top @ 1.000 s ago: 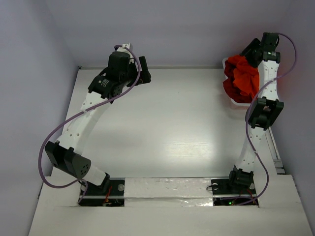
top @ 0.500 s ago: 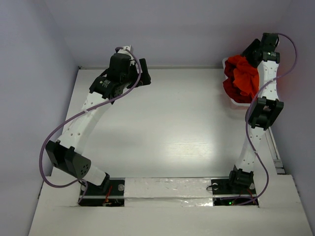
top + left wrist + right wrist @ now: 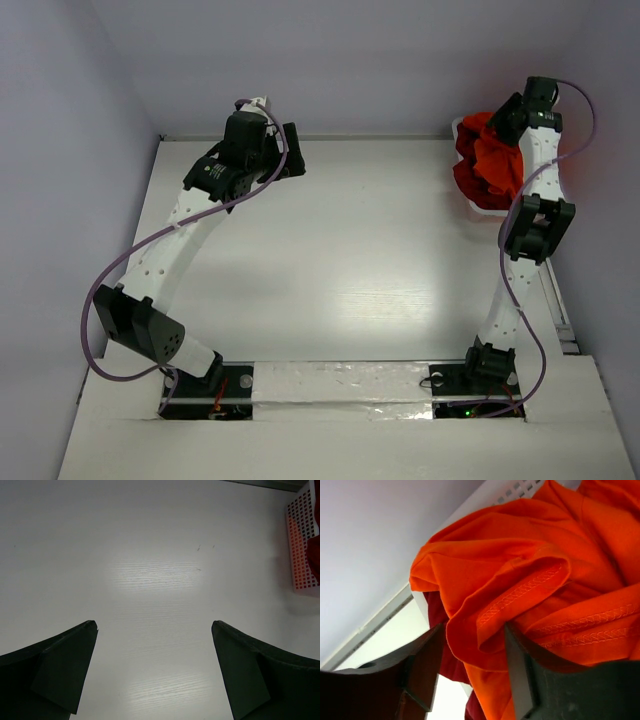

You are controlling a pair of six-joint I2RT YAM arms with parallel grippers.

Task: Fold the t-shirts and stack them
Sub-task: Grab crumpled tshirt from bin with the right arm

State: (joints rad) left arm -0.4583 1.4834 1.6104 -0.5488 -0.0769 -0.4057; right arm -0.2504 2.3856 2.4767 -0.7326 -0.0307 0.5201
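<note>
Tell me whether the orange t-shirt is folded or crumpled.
Crumpled: the orange t-shirt sits in a loose heap with curled hems.

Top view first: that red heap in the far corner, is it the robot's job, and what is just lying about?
Part of the job:
orange-red t-shirt
dark crimson t-shirt under it
right fingers, either side of an orange fold
left fingers, wide open

Just there:
white lattice basket holding the shirts
table
</note>
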